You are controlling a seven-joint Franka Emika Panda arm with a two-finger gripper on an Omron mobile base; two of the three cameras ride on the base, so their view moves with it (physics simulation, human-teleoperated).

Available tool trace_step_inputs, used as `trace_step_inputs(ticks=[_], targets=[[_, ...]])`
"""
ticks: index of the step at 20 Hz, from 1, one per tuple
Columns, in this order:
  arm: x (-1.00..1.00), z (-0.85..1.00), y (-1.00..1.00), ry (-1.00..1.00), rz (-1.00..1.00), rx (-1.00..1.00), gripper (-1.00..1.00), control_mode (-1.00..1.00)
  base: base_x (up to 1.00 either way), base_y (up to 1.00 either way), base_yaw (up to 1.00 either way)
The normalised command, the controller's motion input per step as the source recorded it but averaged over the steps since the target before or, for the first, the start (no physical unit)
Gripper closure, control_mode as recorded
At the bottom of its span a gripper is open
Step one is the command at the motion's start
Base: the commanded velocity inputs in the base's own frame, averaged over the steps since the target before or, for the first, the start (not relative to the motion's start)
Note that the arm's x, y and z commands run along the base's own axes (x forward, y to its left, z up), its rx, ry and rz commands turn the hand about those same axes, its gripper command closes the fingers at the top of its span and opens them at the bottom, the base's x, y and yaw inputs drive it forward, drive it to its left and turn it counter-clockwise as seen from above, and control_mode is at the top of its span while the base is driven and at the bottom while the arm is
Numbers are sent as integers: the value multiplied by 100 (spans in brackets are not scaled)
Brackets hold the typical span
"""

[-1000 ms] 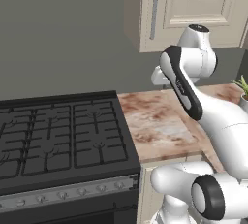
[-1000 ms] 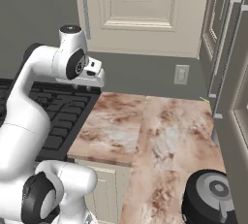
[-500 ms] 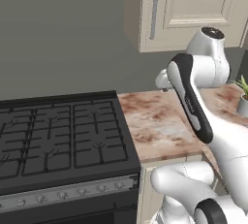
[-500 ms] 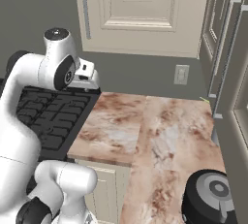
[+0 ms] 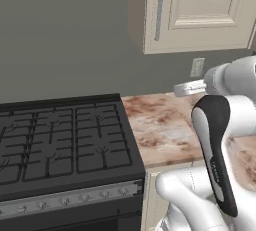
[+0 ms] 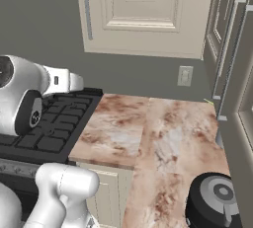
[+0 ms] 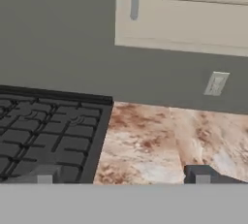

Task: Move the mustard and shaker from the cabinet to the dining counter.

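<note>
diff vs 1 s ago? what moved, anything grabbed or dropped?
The arm has swung rightward in the left base view and leftward in the right one, but the backgrounds have not shifted, so the base did not move. The gripper is open, with nothing between its fingertips, so nothing was grabbed or visibly dropped. The cabinet door stays closed; the stove and the marbled counter beside it look unchanged.

The cabinet point(image 6: 148, 15) shows a matt beige painted finish, smooth across its panelled door, with a brushed grey metal handle point(image 5: 159, 10). Below, the table point(image 6: 148, 138) looks like polished stone, brown and white marbling with a soft sheen. The stove point(image 5: 55, 145) is matt black, its grates dull like cast iron, its front strip satin metal.
</note>
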Motion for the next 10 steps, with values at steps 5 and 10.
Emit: trace_step_inputs(ticks=[5, 10], targets=[[-34, 70, 0, -67, 0, 0, -100, -100, 0, 0, 0], [-4, 60, 0, -54, 0, 0, -100, -100, 0, 0, 0]])
